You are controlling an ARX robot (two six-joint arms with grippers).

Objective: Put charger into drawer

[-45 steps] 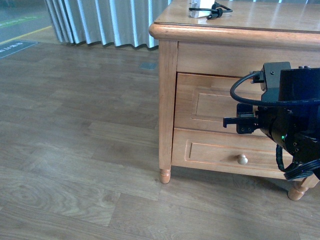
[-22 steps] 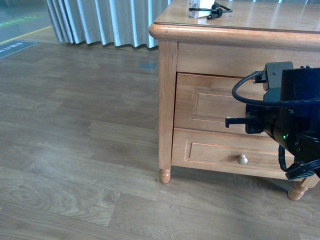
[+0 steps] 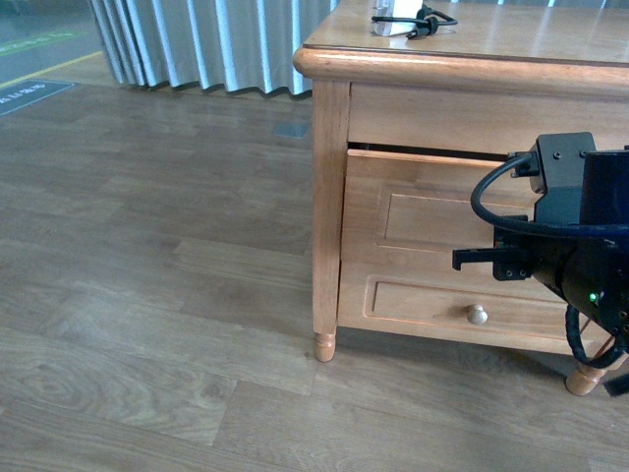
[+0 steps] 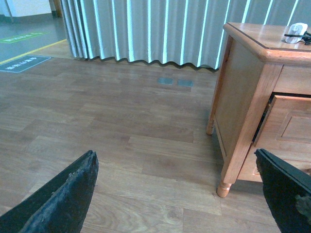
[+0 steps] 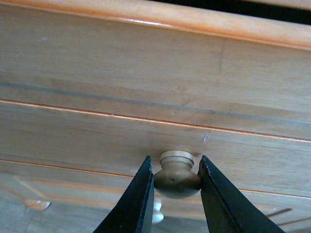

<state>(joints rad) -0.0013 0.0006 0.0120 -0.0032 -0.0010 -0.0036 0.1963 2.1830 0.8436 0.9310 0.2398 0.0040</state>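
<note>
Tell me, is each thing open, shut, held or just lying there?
Upper drawer: open a crack, dark gap along its top.
Lower drawer: shut.
Right tool: shut on the upper drawer's round knob.
Left tool: open, empty.
Charger: lying on the cabinet top, untouched.
Curtains: drawn shut.

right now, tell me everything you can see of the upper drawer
The upper drawer is honey-brown wood with a recessed panel front and a round pale knob. It stands slightly open: a dark gap shows along its top edge under the cabinet top, and its front juts a little from the frame. It sits level, above the shallower lower drawer. The right claw is shut on the knob, one finger on each side. Its inside is not visible.
</note>
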